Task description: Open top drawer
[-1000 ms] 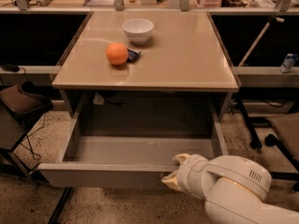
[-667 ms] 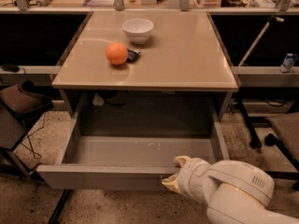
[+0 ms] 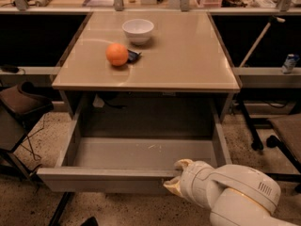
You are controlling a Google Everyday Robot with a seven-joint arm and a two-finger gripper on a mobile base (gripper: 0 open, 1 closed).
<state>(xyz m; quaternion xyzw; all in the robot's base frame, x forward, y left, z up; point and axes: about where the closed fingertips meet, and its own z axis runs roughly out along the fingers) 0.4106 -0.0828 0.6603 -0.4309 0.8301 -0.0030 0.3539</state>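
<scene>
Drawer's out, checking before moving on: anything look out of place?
Nothing stands out. The top drawer is open, gripper at its front edge; bowl and orange sit on the table. Only faint white scuffs, a white scrap and a dark cord inside.

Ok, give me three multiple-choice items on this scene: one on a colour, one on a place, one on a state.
1. The bowl on the table is:
A. white
B. blue
C. red

2. The tool is:
A. over the bowl
B. at the front edge of the top drawer, right of centre
C. down on the floor

3. The top drawer is:
A. shut flush
B. taken out and lying on the floor
C. pulled out, its grey inside showing

Answers:
1 A, the bowl shows plain white against the tan top.
2 B, the tool sits against the front panel's top edge.
3 C, the drawer's floor and side walls are visible below the table.
</scene>
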